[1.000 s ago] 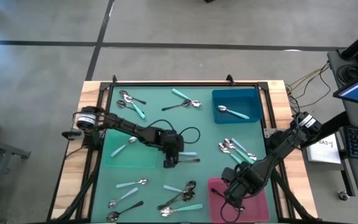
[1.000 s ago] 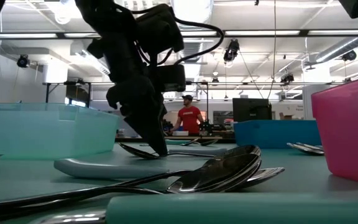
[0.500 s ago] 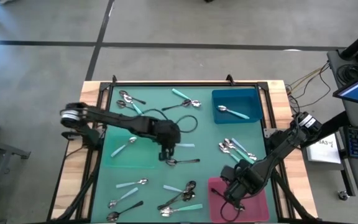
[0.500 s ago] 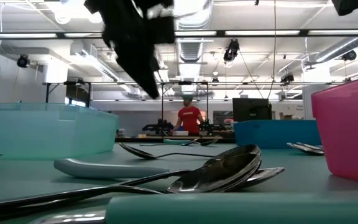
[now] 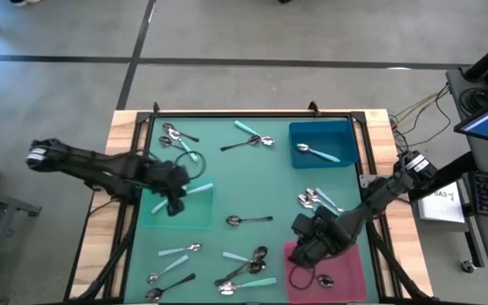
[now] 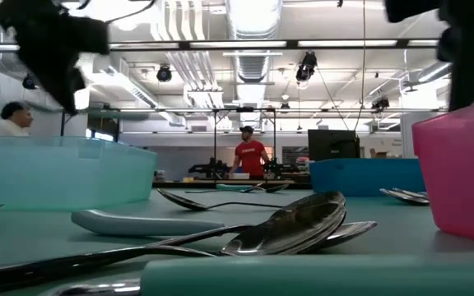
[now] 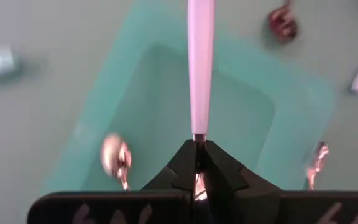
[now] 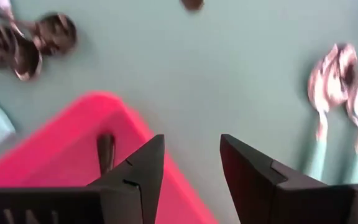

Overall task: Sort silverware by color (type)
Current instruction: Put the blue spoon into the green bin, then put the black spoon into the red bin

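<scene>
My left gripper [image 5: 176, 203] hangs over the pale teal tray [image 5: 197, 219] at the table's left and is shut on a pale-handled spoon [image 5: 198, 188]. In the left wrist view the tray [image 7: 241, 118] lies under the gripper [image 7: 196, 149], and another spoon [image 7: 118, 157] lies inside it. My right gripper [image 5: 299, 248] is open over the far left corner of the pink tray [image 5: 350, 271]. The right wrist view shows its fingers [image 8: 191, 168] apart above the pink rim [image 8: 73, 143]. A dark spoon handle [image 8: 105, 149] lies in that tray. My left gripper pinches the spoon between its two fingers at the metal neck [image 7: 196, 138], just below the pale handle. The bowl end is hidden between the fingers. The handle [image 7: 201, 62] sticks out past the fingertips toward the table's right. The spoon is lifted clear above the tray.
A dark all-metal spoon [image 5: 248, 220] lies alone mid-table. Several spoons lie in a heap [image 5: 244, 269] near the near edge, more at the far left [image 5: 178, 137] and far middle [image 5: 252, 135]. Teal-handled spoons [image 5: 320, 203] lie at the right. The blue tray [image 5: 346, 135] holds one spoon.
My left gripper has taken the pale-handled spoon up off the middle of the table and carried it left, over the pale teal tray. The dark spoon that lay beside it has stayed where it was. My right gripper has moved toward the pink tray's far left corner.
</scene>
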`<state>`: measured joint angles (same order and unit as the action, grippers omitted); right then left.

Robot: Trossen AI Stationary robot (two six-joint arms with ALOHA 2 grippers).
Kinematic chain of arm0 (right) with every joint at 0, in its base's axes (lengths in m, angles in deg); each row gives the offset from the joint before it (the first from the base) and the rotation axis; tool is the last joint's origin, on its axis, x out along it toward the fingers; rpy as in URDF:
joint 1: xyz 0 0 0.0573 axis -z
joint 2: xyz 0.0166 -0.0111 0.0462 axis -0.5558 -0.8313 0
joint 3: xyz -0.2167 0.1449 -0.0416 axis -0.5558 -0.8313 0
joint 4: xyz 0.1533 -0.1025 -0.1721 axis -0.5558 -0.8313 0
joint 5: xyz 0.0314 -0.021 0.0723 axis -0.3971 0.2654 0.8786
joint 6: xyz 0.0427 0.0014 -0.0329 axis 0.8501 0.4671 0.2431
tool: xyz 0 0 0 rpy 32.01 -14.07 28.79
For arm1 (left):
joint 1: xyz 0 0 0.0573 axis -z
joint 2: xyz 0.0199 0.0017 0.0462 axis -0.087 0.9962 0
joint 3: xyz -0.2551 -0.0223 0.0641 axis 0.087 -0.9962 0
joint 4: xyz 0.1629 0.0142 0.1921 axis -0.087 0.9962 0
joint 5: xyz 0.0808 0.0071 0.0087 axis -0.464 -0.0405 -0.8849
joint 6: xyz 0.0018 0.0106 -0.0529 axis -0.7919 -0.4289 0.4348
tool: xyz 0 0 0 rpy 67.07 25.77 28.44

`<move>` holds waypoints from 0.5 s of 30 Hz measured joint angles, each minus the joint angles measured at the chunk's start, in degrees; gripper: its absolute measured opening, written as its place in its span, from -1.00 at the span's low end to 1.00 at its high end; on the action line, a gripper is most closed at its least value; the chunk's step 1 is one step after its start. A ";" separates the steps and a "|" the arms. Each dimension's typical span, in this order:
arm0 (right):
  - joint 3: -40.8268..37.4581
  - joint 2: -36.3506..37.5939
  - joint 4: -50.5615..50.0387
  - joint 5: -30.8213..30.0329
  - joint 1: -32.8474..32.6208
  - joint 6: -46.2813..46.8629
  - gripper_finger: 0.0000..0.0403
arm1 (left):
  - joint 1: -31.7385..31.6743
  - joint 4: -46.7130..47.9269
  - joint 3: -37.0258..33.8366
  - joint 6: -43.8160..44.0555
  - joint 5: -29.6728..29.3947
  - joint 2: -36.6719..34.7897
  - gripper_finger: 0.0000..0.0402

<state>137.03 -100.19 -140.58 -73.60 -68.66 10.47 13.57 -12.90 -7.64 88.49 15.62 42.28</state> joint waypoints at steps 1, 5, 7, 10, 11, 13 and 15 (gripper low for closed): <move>0.00 0.00 0.97 0.03 1.03 -1.50 -0.28 | 0.27 -0.16 -2.42 1.95 0.09 -1.75 -0.99; 0.02 0.00 7.43 0.05 5.03 -9.18 -0.29 | 0.43 -1.64 -9.55 7.45 2.58 -7.36 -0.89; 0.00 0.00 11.58 0.53 6.90 -13.23 -0.28 | 0.43 -1.89 -11.63 8.90 3.89 -8.94 -0.80; -0.07 0.00 16.73 0.69 9.32 -18.18 -0.28 | 0.43 -2.04 -12.51 8.89 4.91 -10.21 -0.65; -0.16 0.00 18.25 0.70 10.06 -19.51 -0.29 | 0.43 -2.27 -12.52 8.13 4.97 -10.40 -0.59; -0.40 0.00 20.29 0.70 11.31 -21.10 -0.30 | 0.43 -2.09 -12.20 5.61 4.98 -10.41 -0.49; -0.79 -0.01 22.20 0.66 12.31 -22.19 -0.31 | 0.43 -2.32 -10.99 2.98 4.98 -10.28 -0.39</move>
<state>136.24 -100.20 -118.38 -72.95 -56.36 -11.72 14.01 -15.23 -18.63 91.46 20.60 32.01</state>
